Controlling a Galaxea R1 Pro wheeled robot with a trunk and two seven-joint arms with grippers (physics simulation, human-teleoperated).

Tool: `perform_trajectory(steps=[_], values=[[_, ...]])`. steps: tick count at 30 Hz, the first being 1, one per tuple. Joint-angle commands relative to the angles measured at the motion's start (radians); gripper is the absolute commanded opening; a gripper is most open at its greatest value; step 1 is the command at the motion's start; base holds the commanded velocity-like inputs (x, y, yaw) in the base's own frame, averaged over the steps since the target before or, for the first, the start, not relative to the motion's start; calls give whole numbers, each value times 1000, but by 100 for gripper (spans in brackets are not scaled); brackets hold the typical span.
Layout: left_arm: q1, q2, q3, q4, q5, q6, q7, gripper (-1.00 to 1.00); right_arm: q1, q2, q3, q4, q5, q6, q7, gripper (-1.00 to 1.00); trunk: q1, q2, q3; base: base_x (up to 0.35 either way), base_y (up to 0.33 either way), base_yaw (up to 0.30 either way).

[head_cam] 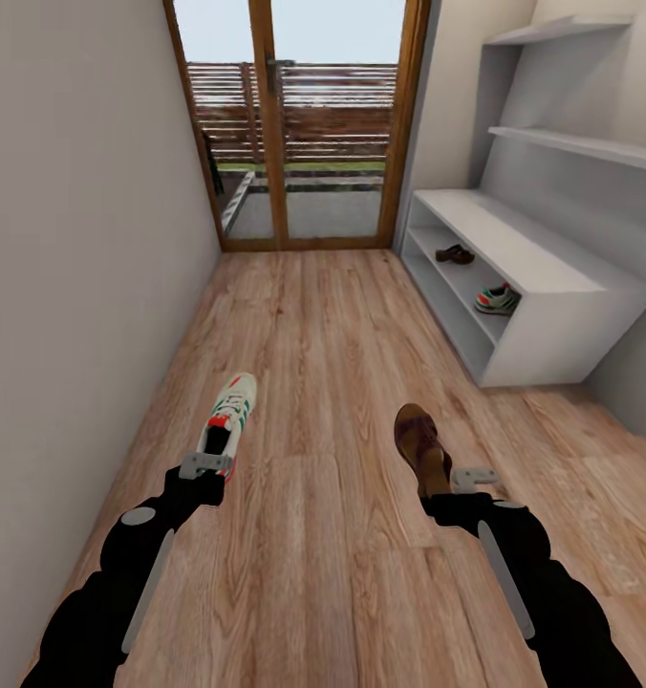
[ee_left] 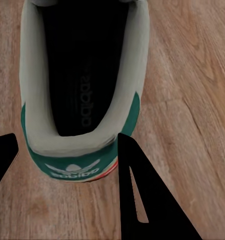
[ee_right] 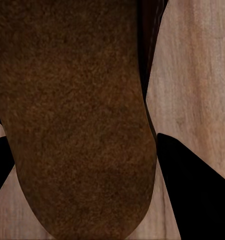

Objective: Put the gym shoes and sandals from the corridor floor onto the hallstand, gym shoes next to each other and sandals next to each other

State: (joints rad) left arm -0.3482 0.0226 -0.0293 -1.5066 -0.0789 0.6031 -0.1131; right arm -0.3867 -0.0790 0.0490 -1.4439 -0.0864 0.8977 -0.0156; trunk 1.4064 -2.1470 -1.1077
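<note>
Your left claw [head_cam: 206, 466] sits at the heel of a gym shoe [head_cam: 228, 418], with the corridor floor [head_cam: 313, 325] around it, at about 7 o'clock in the head view, toe pointing to 12. In the left wrist view the dark fingers [ee_left: 142, 195] stand apart on either side of the heel; whether they touch it cannot be told. The shoe's toe is cut off there. The green heel tab [ee_left: 75, 170] carries a white trefoil and lettering that looks like "adidas", blurred; the same word runs along the black insole [ee_left: 85, 97].

Your right claw [head_cam: 473, 476] reaches a brown sandal [head_cam: 421, 446] at about 5 o'clock, and the forearm hides the sandal's heel end. In the right wrist view the footbed [ee_right: 77, 115] crowds the frame, straps cut off, black fingers [ee_right: 192, 185] apart at both sides; contact cannot be made out.

Both arms extend forward and low, angled inward, black with grey strips.

At 2 o'clock the hallstand [head_cam: 552, 277] holds the second sandal [head_cam: 454, 254] and the second gym shoe [head_cam: 497, 299], well apart on its middle shelf. Their details are too small to read.
</note>
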Motion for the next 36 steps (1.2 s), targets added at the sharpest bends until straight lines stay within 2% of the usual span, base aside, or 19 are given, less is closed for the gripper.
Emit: perform_trajectory(steps=[1, 36], values=[[-1, 0, 0, -1, -9, 4, -7, -100, -1, -1, 1, -1, -7, 4, -4, -100, 0, 0, -1, 324, 105, 0], [-1, 0, 0, -1, -9, 4, -7, -100, 0, -1, 2, -3, -7, 4, -4, -100, 0, 0, -1, 324, 88, 0]])
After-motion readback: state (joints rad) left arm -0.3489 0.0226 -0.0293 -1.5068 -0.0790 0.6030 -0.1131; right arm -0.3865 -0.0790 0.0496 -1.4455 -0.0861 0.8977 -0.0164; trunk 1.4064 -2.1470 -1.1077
